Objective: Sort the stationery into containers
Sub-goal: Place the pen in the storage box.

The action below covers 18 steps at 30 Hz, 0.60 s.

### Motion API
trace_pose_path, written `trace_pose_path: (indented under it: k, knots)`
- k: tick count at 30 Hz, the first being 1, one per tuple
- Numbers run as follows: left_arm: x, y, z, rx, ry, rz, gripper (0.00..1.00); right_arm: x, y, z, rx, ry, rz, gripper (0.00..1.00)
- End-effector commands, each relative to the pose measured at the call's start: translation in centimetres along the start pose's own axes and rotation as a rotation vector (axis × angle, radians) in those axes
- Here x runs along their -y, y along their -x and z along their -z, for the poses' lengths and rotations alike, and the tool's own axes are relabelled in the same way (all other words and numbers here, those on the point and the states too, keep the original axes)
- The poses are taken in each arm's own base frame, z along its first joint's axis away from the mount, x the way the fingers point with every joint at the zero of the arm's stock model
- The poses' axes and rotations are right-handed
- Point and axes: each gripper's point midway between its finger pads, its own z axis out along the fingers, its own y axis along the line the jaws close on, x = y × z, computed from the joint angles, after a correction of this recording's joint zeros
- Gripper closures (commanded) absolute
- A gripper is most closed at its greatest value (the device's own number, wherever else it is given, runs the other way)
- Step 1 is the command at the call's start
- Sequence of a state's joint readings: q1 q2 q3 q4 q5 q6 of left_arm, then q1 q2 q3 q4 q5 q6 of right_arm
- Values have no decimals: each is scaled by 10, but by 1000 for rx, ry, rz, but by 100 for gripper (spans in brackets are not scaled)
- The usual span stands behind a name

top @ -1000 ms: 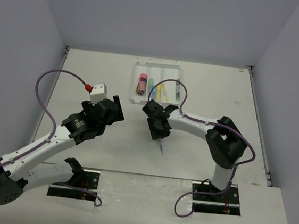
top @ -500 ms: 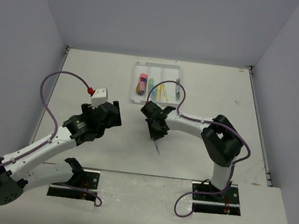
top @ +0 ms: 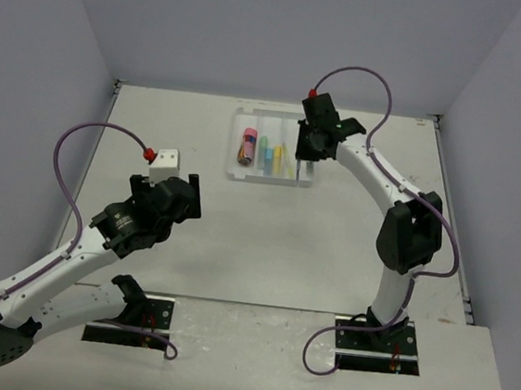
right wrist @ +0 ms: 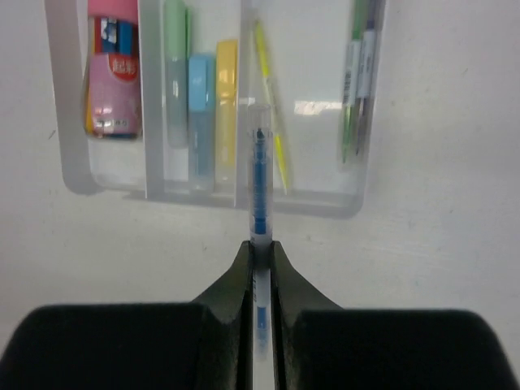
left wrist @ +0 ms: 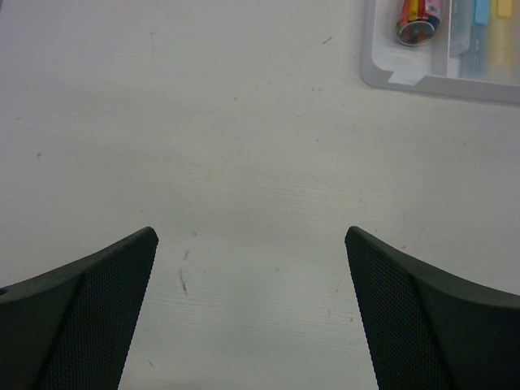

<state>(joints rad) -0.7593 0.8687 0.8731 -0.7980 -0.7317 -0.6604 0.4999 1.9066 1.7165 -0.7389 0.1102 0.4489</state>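
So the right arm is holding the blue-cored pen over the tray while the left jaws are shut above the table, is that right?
Not quite: the left jaws stand wide open above the table, as the left wrist view shows. The right arm does hold the blue-cored pen over the tray.

My table [top: 237,239] is a matt off-white board with pale walls [top: 29,87] on its left, far and right sides. Its surface shows faint ridges and a few small dark specks, among them a short dark scratch [left wrist: 184,281] in my left wrist view. Directly on it lies the clear whitish tray [top: 233,172], flat near the far edge at about mid-width, its three long compartments running from near to far and its near left corner well apart from that scratch.
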Motion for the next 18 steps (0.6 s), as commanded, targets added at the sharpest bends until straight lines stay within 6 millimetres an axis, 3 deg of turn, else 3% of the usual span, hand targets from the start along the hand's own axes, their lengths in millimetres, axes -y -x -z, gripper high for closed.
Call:
trace_pose_path:
  k: [1, 3, 8, 10, 13, 16, 18]
  knots:
    - [-12, 5, 0, 26, 49, -38, 0, 25, 31, -35, -51, -94, 39, 100]
    - [-13, 4, -1, 27, 55, -38, 0, 21, 59, -40, -21, -70, 52, 100]
    - [-14, 5, 0, 32, 58, -24, 0, 28, 79, -60, -15, -66, 81, 95]
    - [-15, 5, 1, 34, 58, -23, 0, 33, 79, -68, -18, -81, 77, 89]
    - [-14, 5, 1, 33, 55, -24, 0, 37, 79, -74, -19, -89, 75, 67]
    - [-12, 4, 0, 29, 48, -31, 0, 34, 83, -72, -8, -78, 81, 57]
    - [-12, 4, -1, 26, 50, -35, 0, 32, 89, -62, 14, -71, 81, 56]
